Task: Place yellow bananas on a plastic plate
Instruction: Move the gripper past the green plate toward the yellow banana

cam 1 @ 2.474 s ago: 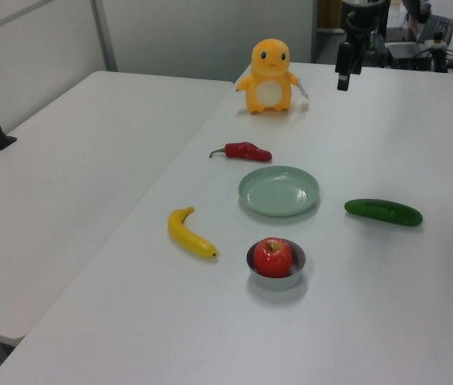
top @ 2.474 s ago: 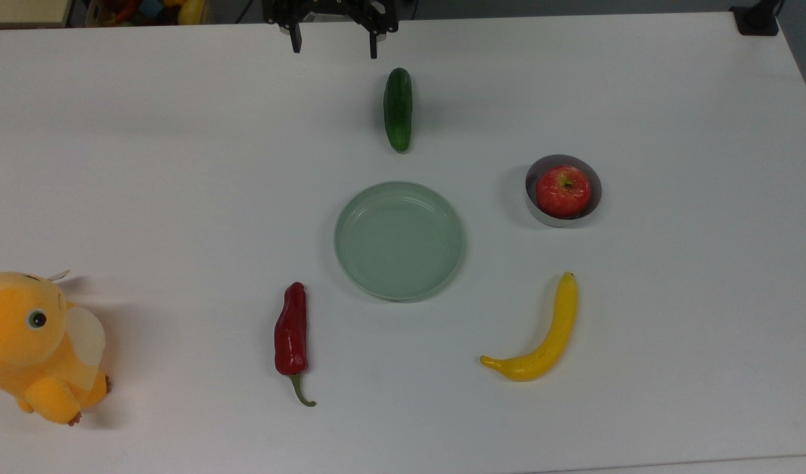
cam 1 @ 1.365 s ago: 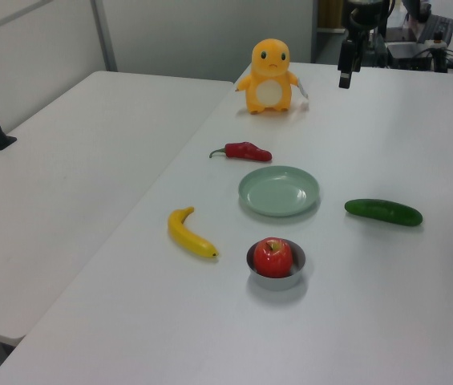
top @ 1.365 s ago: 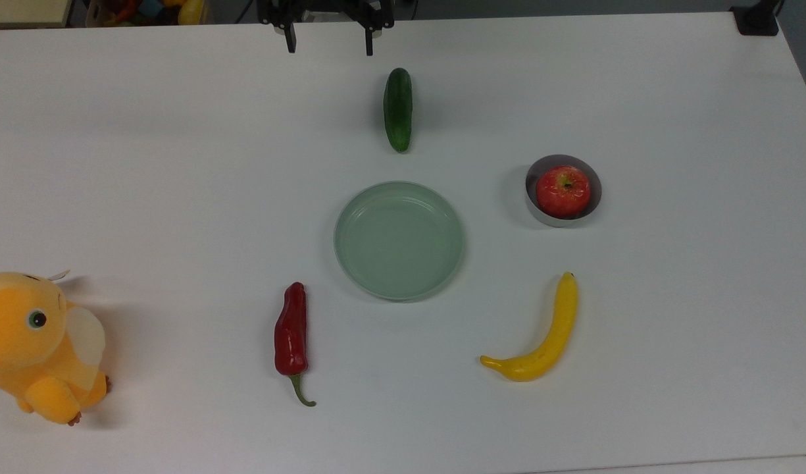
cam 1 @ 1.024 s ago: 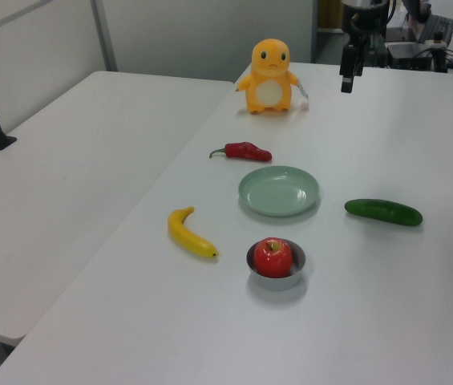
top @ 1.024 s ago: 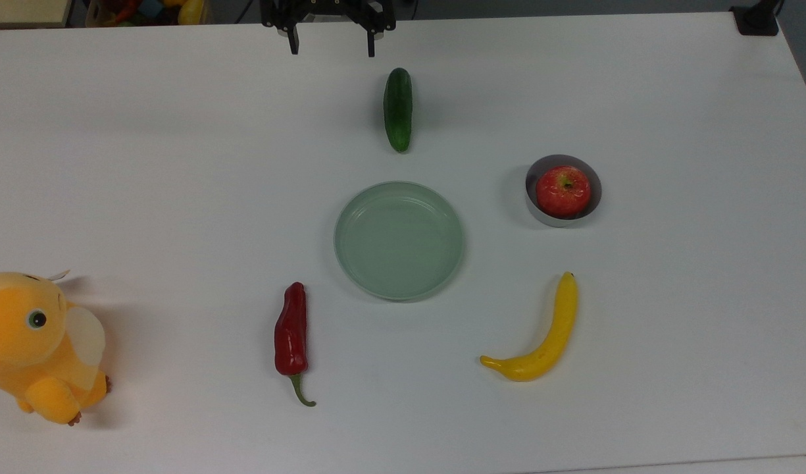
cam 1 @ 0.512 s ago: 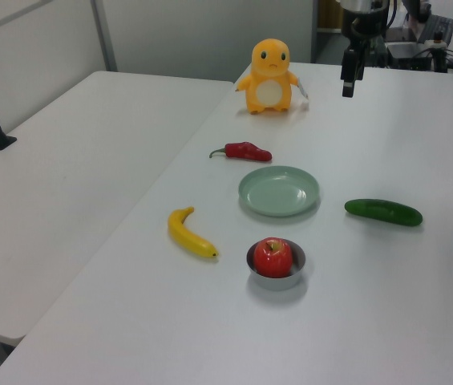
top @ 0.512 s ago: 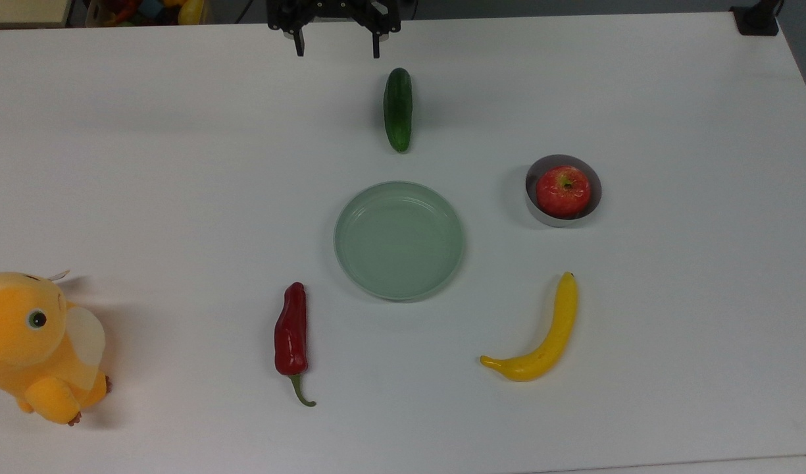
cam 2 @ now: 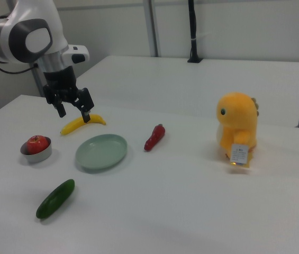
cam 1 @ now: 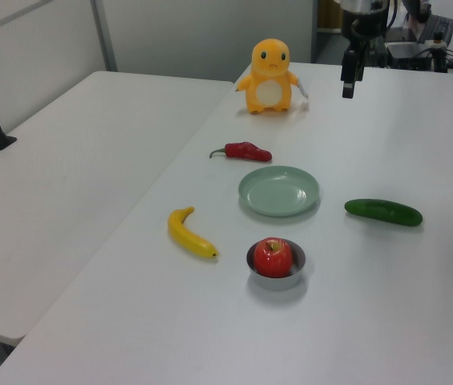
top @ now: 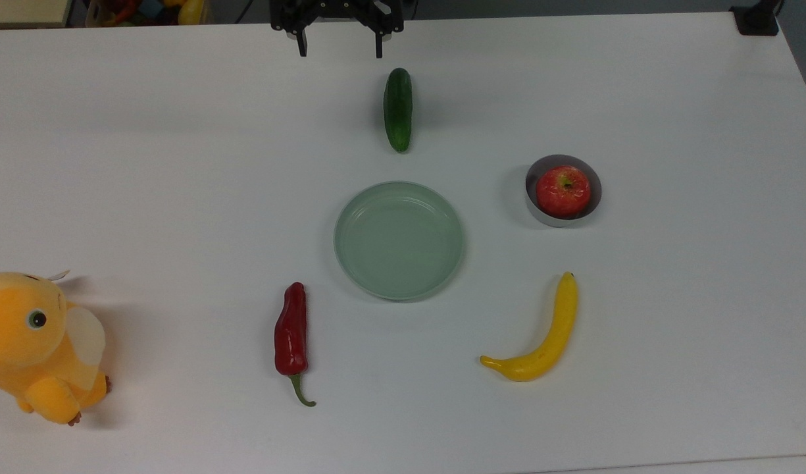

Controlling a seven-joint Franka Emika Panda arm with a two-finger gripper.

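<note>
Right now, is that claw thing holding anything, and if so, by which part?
Nothing is held. The gripper hangs open above the table's far edge in the top view, with nothing between its fingers. The yellow banana lies untouched on the table.

Beyond the gripper (top: 339, 46): smooth mint plastic plate (top: 399, 240), glossy yellow banana (top: 541, 336), fuzzy orange plush (top: 37, 345).

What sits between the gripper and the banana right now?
In the top view, the gripper hangs open at the table's far edge. Toward the banana, the cucumber lies near the start of that line and the plate's right rim skirts it.
</note>
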